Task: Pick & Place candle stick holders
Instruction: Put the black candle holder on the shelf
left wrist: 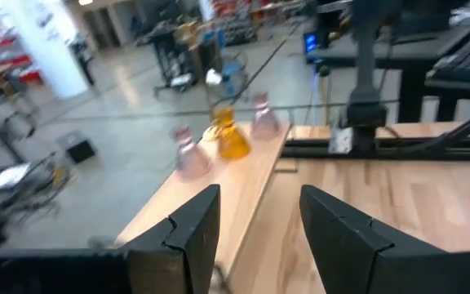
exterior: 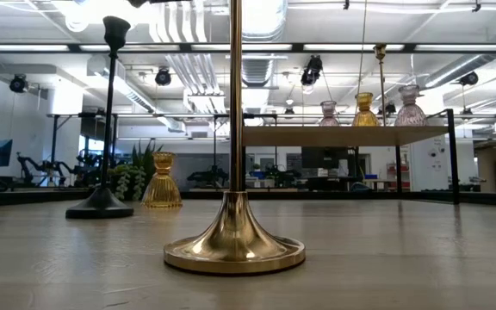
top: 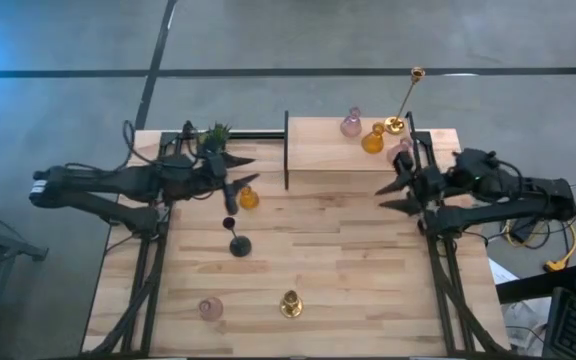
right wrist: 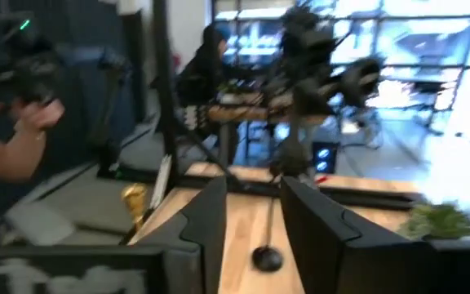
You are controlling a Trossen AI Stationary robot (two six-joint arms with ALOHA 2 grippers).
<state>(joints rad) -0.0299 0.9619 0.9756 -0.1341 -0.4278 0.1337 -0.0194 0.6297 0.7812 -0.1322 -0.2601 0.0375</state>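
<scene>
On the table stand an amber glass holder [top: 248,197], a black stemmed holder [top: 238,243], a pink glass holder [top: 210,308] and a gold holder [top: 290,303], each on its base. On the raised shelf [top: 328,150] stand two pink glass holders [top: 352,122] [top: 403,150], an amber one [top: 372,140] and a tall thin gold one [top: 398,122]. My left gripper [top: 250,171] is open and empty, just beyond the amber holder on the table. My right gripper [top: 392,196] is open and empty, at the shelf's near right corner.
A small green plant [top: 215,135] stands at the far edge, behind my left gripper. A dark upright panel [top: 286,150] bounds the shelf's left end. Bare wood lies between the two grippers [top: 338,250]. A person [right wrist: 23,122] stands beyond the table in the right wrist view.
</scene>
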